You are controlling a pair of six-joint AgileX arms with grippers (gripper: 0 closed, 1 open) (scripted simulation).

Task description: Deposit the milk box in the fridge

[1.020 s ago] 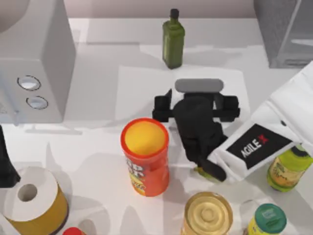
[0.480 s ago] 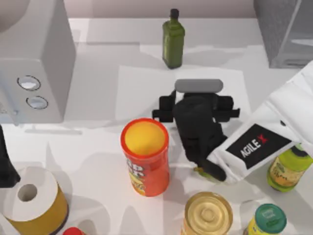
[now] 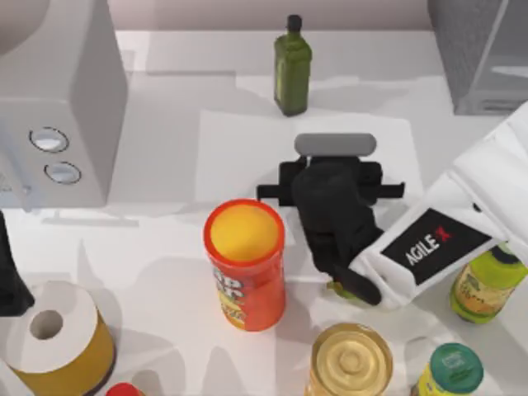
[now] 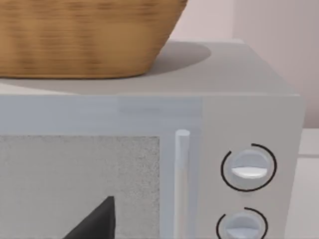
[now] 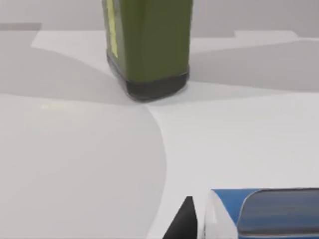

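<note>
The milk box [image 5: 264,214] shows its blue top and white side in the right wrist view, low on the white table. In the top view it is hidden under my right gripper [image 3: 330,183], which hangs over the table's middle. One dark finger [image 5: 183,221] stands close beside the box's side, a thin gap between them, and the gripper is open around it. The fridge [image 3: 478,49], a grey speckled cabinet, stands at the back right corner. My left arm [image 3: 10,280] stays parked at the left edge.
A green bottle [image 3: 292,66] stands just behind the gripper and a tall red can [image 3: 245,264] in front left. A whitish box with two dials [image 3: 58,107] carrying a wicker basket [image 4: 84,35] fills the back left. Jars and bottles [image 3: 351,359] crowd the front right.
My right gripper's fingers have drawn inward around the milk box. The wrist has barely shifted. The left arm has not moved.
</note>
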